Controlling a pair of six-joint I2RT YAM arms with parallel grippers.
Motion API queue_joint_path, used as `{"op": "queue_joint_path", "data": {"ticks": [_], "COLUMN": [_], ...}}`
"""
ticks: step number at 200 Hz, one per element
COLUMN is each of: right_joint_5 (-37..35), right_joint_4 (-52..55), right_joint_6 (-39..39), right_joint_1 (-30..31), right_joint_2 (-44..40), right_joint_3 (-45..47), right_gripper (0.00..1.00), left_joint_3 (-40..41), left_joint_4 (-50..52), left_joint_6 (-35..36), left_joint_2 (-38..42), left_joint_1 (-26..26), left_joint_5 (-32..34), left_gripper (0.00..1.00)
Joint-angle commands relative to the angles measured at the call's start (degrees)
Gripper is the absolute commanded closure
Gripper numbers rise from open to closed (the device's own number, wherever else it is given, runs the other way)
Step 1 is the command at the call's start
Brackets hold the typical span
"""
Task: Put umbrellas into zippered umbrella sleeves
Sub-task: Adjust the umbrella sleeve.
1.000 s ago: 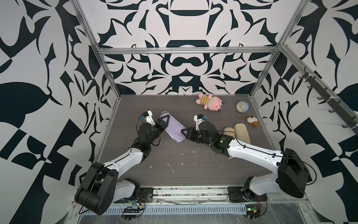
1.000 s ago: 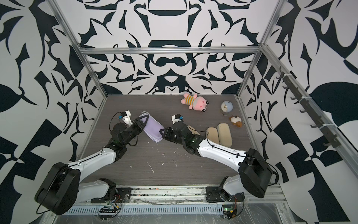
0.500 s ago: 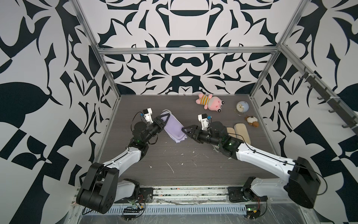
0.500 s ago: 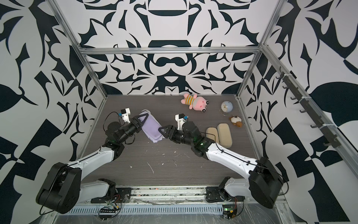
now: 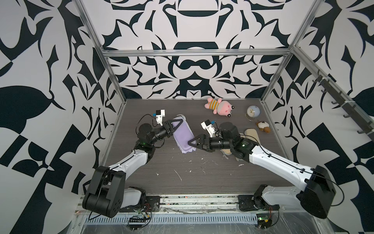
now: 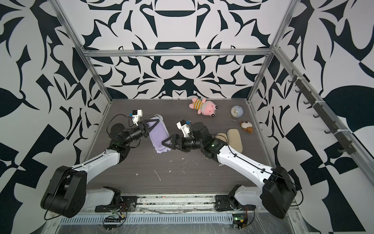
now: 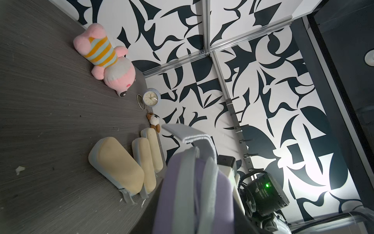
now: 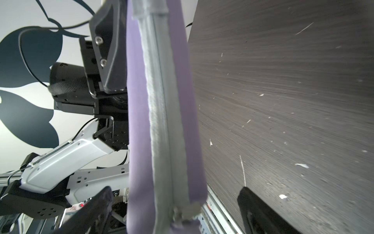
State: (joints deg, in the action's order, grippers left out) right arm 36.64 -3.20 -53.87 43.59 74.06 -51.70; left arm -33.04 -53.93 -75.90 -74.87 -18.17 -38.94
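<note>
White arm links [image 5: 131, 162], black motor housings [image 5: 105, 190], silver screw heads [image 8: 98, 41] and a green light [image 7: 267, 184].

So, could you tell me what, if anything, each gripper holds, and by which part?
The left gripper clamps the lavender umbrella sleeve near its far end; the right gripper is open, holding nothing.

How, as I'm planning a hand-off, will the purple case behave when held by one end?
Probably fairly stiff: clamped near one end by the left gripper, the purple case runs straight, not drooping. Likely light, since that single grip carries it. The cloth skin may give when squeezed.
</note>
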Motion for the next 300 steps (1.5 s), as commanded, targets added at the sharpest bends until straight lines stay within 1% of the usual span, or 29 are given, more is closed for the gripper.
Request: {"op": "queue_joint_path", "data": {"ticks": [1, 12, 18, 24, 34, 42, 46, 53, 62, 71, 79, 89, 104, 115, 124, 131, 136, 146, 150, 157, 164, 168, 179, 196, 205, 218, 236, 279, 300], "right_joint_5": [1.70, 1.14, 0.83, 0.52, -0.78, -1.85, -2.27, -3.05, -3.94, -5.17, -6.44, -7.01, -6.01, -4.65, -4.83, -5.33, -5.39, -5.76, -6.16, -7.51, -9.62, -11.08, -16.63, -25.20, -28.58, -31.44, -33.22, -33.22, -34.21], "right_joint_4": [-9.37, -14.24, -17.16, -19.50, -22.50, -24.29, -24.49, -24.50, -24.25, -23.17, -21.85, -21.16, -21.62, -22.67, -22.90, -22.92, -22.63, -20.27, -18.98, -16.85, -14.06, -12.08, -4.47, 4.19, 5.68, 5.99, 6.39, 4.29, 4.07], "right_joint_6": [-1.11, -3.00, -4.10, -5.15, -6.88, -7.56, -7.65, -7.50, -7.19, -6.26, -5.46, -4.75, -5.38, -6.33, -6.89, -7.04, -7.00, -6.34, -5.99, -5.16, -4.32, -3.63, -1.30, 0.24, -0.28, -1.70, -1.77, -2.92, -3.61], "right_joint_1": [1.40, 1.41, 1.42, 1.63, 1.95, 2.28, 2.44, 2.45, 2.42, 2.44, 2.46, 2.46, 2.46, 2.62, 2.57, 2.61, 2.49, 2.26, 2.18, 2.03, 1.76, 1.59, 1.32, 1.32, 1.52, 2.25, 4.51, 8.78, 10.10], "right_joint_2": [2.00, 2.86, 3.50, 4.19, 5.18, 5.62, 5.70, 5.66, 5.17, 4.55, 4.10, 4.26, 6.09, 7.72, 8.04, 7.85, 7.54, 6.44, 5.54, 3.85, 1.51, 0.40, -3.44, -7.88, -9.53, -10.50, -9.70, -5.90, -5.73], "right_joint_3": [-1.49, -0.49, -0.25, -0.37, -0.59, -0.58, -0.68, -0.85, -0.93, -1.20, -1.66, -2.36, -3.84, -4.37, -3.80, -3.15, -2.79, -2.20, -1.76, -0.63, 0.80, 1.64, 3.06, 3.66, 4.21, 4.51, 2.74, -0.92, -1.49], "right_gripper": [0.17, 0.25, 0.32, 0.41, 0.65, 0.78, 0.82, 0.84, 0.87, 0.90, 0.91, 0.92, 0.92, 0.90, 0.90, 0.88, 0.83, 0.60, 0.53, 0.46, 0.43, 0.43, 0.42, 0.41, 0.41, 0.41, 0.46, 0.58, 0.59], "left_joint_3": [-2.29, -2.58, -2.98, -3.30, -3.44, -2.94, -2.53, -1.44, 0.16, 2.16, 3.61, 4.80, 4.84, 4.20, 3.40, 2.78, 2.38, 1.64, 1.58, 1.89, 2.62, 2.96, 3.58, 2.77, 2.51, 2.87, 2.31, 2.36, 2.62], "left_joint_4": [-6.16, -9.17, -10.44, -11.08, -10.04, -8.86, -8.31, -7.48, -6.59, -6.45, -6.90, -7.01, -6.85, -7.14, -7.70, -7.93, -7.90, -7.48, -7.07, -6.29, -5.97, -5.85, -5.31, -4.34, -4.10, -4.21, -0.84, -0.71, -0.39], "left_joint_6": [-3.13, -5.88, -7.09, -7.83, -7.91, -7.44, -7.08, -6.56, -6.03, -5.93, -5.99, -5.78, -4.84, -4.26, -4.11, -3.61, -3.18, -2.17, -1.58, -0.66, 0.69, 1.72, 4.93, 10.17, 12.08, 14.27, 16.42, 16.39, 16.74], "left_joint_2": [-0.63, -1.61, -2.04, -2.37, -1.99, -1.28, -0.76, 0.07, 1.31, 1.39, 3.59, 4.01, 3.56, 2.63, 2.28, 0.47, 0.03, -0.10, 0.17, 1.06, 2.36, 3.68, 5.49, 7.08, 7.60, 8.48, 9.73, 10.16, 10.10], "left_joint_1": [-0.71, -0.79, -1.00, -1.40, -2.42, -3.63, -4.23, -5.18, -6.22, -6.96, -7.83, -8.95, -10.65, -11.08, -11.09, -11.09, -11.12, -9.95, -8.98, -6.91, -4.70, -3.48, -1.63, -1.87, -2.53, -3.64, -4.41, -4.59, -4.72], "left_joint_5": [-1.23, -1.61, -1.88, -2.10, -1.64, -0.65, -0.20, 0.74, 2.21, 3.53, 4.76, 6.10, 6.89, 6.56, 5.84, 5.14, 4.77, 3.72, 3.41, 3.65, 4.66, 5.44, 8.02, 10.58, 11.87, 14.41, 15.47, 16.13, 16.32], "left_gripper": [1.00, 1.00, 1.00, 0.92, 0.74, 0.61, 0.57, 0.52, 0.49, 0.49, 0.49, 0.49, 0.53, 0.58, 0.60, 0.65, 0.71, 0.85, 0.89, 0.95, 1.00, 1.00, 1.00, 1.00, 1.00, 1.00, 1.00, 1.00, 1.00]}}
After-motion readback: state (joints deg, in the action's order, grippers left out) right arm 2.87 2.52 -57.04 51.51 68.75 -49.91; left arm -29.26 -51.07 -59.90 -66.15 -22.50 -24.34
